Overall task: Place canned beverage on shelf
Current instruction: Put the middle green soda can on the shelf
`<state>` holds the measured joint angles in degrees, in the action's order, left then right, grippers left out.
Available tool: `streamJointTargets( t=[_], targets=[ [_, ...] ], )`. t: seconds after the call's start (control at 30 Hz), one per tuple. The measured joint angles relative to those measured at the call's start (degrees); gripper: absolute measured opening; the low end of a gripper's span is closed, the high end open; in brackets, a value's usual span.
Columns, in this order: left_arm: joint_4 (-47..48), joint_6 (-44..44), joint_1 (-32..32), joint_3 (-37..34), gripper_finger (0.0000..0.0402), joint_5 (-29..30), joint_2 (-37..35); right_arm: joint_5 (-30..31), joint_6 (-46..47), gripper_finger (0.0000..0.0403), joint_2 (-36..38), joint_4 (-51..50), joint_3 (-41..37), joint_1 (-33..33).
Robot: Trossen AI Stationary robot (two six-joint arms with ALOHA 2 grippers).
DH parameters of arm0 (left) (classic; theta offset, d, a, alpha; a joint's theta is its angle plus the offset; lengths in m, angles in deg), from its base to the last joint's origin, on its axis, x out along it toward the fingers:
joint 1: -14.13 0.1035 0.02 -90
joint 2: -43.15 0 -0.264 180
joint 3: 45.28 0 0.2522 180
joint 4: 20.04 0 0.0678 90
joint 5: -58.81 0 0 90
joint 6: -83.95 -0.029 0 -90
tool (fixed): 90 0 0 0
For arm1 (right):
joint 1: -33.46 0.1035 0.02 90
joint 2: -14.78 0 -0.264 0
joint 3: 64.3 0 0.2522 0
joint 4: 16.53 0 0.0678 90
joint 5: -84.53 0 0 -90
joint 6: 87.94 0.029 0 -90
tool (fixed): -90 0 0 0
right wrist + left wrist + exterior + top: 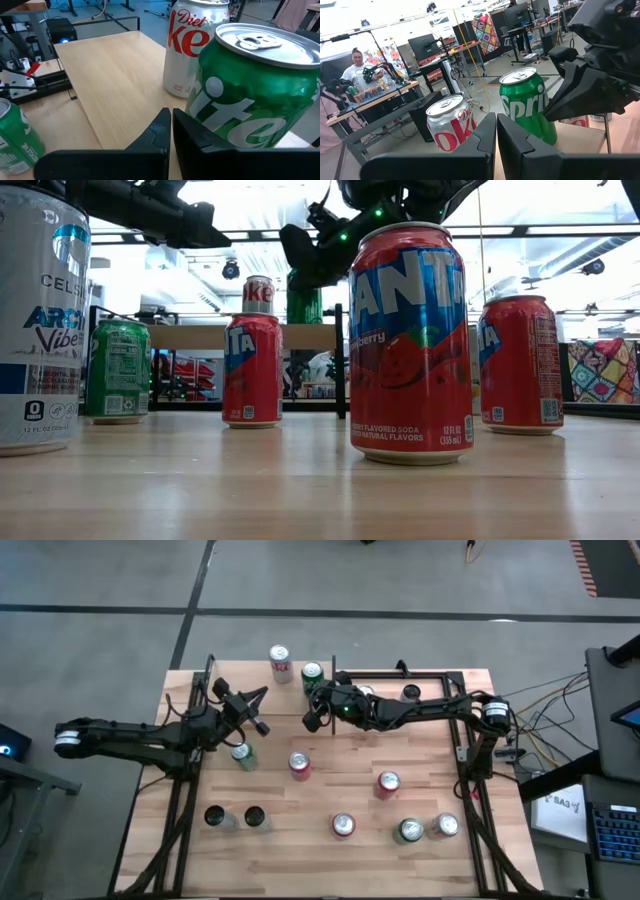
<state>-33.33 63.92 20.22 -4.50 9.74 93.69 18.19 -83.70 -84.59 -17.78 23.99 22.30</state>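
Sprite [255,95]: found, in right wrist view, standing on shelf [110,65] beside Coke [192,45], with right gripper [170,125] close by, pinched closed and holding nothing. Saw, in left wrist view, left gripper [496,135] likewise closed, empty, pointed at both. From above, judged partly done: other cans [299,764] waiting on table [300,850].

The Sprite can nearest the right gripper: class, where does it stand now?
In the high view the Sprite can stands on the shelf at the table's far edge, right of the Diet Coke can, beside the shut right gripper.
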Motion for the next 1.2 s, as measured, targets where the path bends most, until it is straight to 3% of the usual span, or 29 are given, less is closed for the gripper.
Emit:
streamJointTargets(
  t=[1.2],
  targets=[
    [0.1,0.7,0.0,-0.2,0.0,0.0,0.0,2.4,-1.2,0.0009,0.0,0.2,0.0,-2.4]
  ],
)
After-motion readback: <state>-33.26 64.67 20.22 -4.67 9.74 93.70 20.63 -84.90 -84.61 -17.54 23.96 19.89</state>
